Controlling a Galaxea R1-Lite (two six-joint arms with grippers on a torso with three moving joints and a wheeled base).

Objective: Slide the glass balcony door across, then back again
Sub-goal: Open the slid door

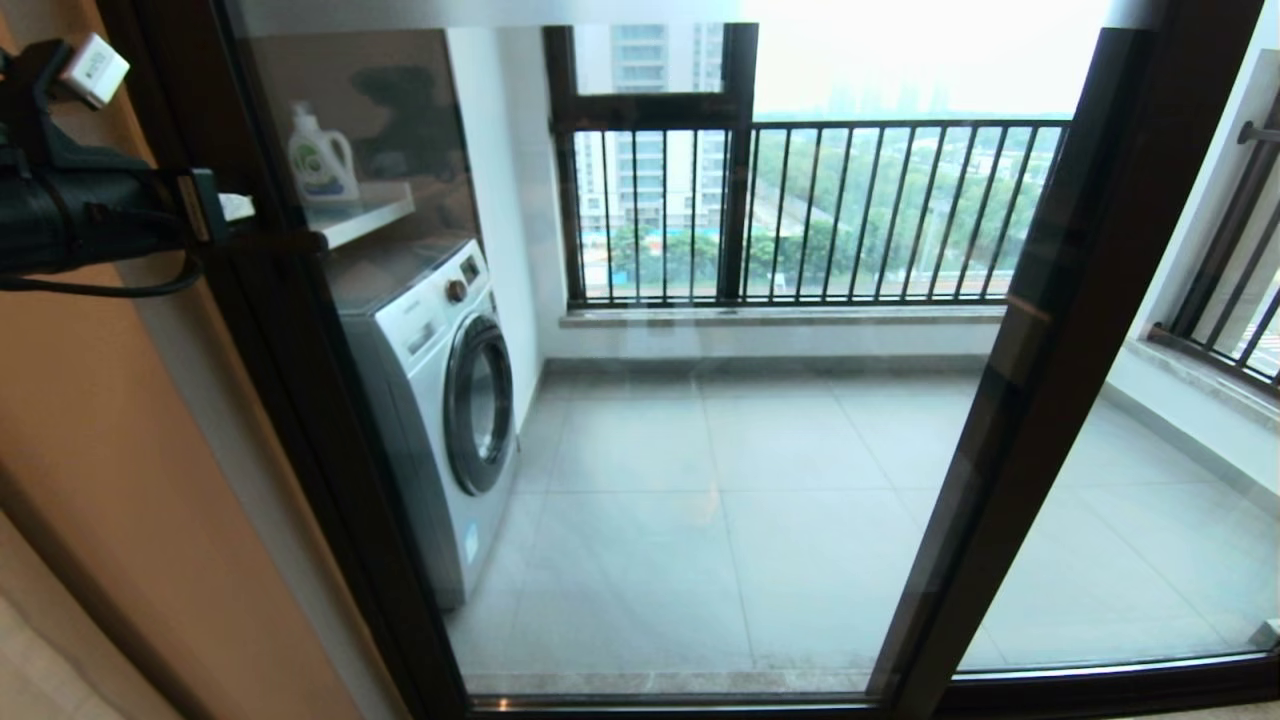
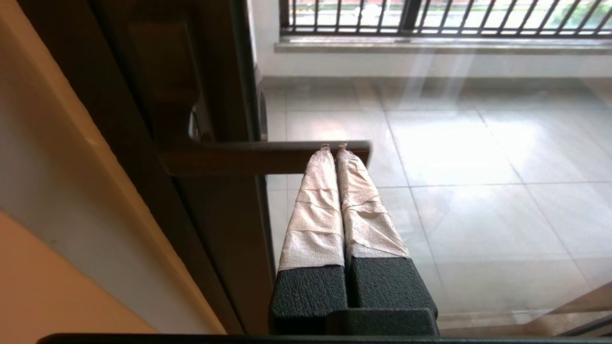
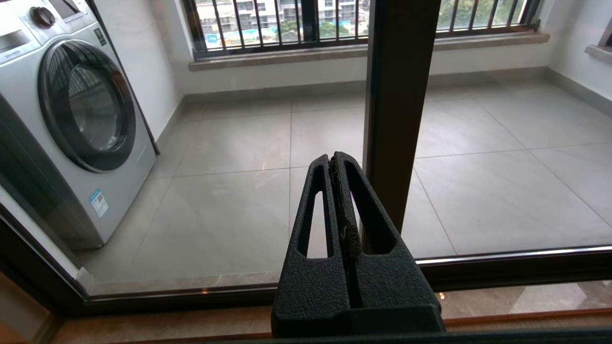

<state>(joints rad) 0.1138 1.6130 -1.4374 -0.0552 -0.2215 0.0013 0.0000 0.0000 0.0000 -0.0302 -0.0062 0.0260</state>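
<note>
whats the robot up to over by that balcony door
The left gripper, fingers closed together, has its tips against the short bar handle on the left upright of the glass balcony door, which spans the opening by the wall. The right gripper is shut and idle, low before the glass. A washing machine stands on the balcony behind.

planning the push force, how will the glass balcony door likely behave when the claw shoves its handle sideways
Probably heavy: the glass balcony door is a tall pane in a dark metal frame. It should slide stiffly along the floor track rather than flex or tip. The shut left claw only rests its tips at the handle, so it could slip off the smooth bar. The right claw is idle, shut.
</note>
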